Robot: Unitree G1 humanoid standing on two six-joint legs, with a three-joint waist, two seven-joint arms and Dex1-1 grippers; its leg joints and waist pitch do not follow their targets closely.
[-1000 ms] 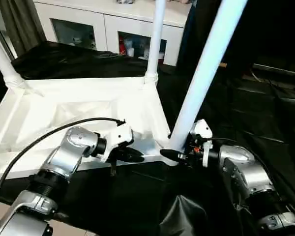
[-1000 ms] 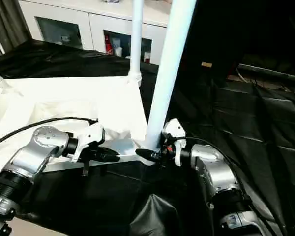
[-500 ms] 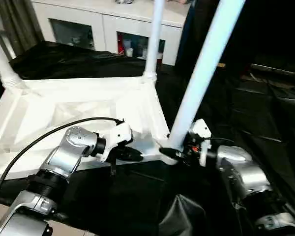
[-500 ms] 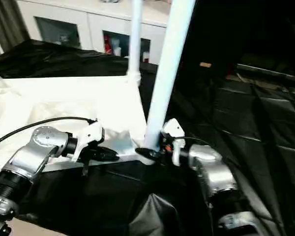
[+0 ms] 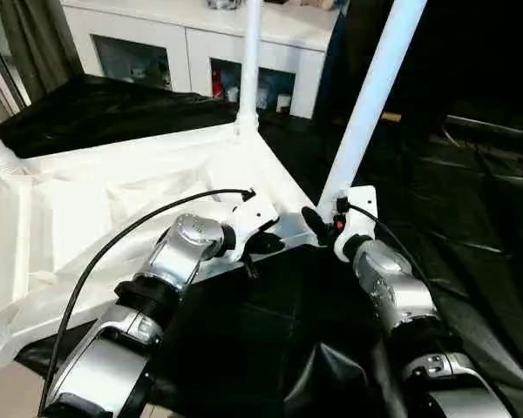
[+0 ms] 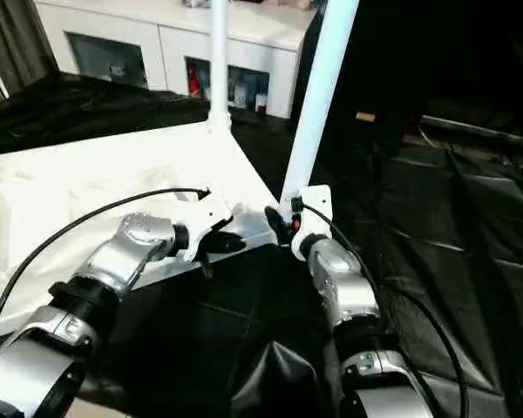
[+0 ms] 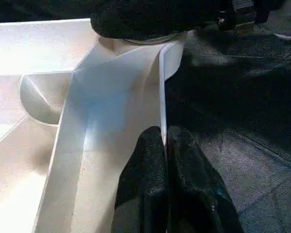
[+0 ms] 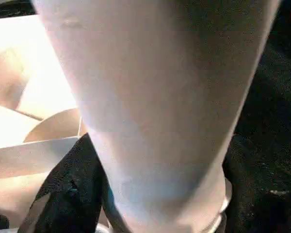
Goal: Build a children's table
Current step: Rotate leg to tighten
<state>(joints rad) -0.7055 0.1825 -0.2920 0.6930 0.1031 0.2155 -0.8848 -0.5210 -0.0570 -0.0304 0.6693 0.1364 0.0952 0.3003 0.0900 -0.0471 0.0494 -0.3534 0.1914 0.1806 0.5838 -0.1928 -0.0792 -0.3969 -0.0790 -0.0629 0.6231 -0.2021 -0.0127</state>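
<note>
Since a second ago the upturned table top [image 5: 87, 200] had swung on the black sheet [image 5: 471, 218], my left jaws [image 7: 164, 145] pinched shut on its thin stiff rim, right jaws [image 5: 318, 228] clamping the near leg [image 5: 370, 96] low by its socket; light, slick plastic.

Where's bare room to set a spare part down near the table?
Bare black sheet lies right of the near leg, and a strip between the tabletop and the cabinet. It is crowded at the near corner, where the left gripper and right gripper meet.
</note>
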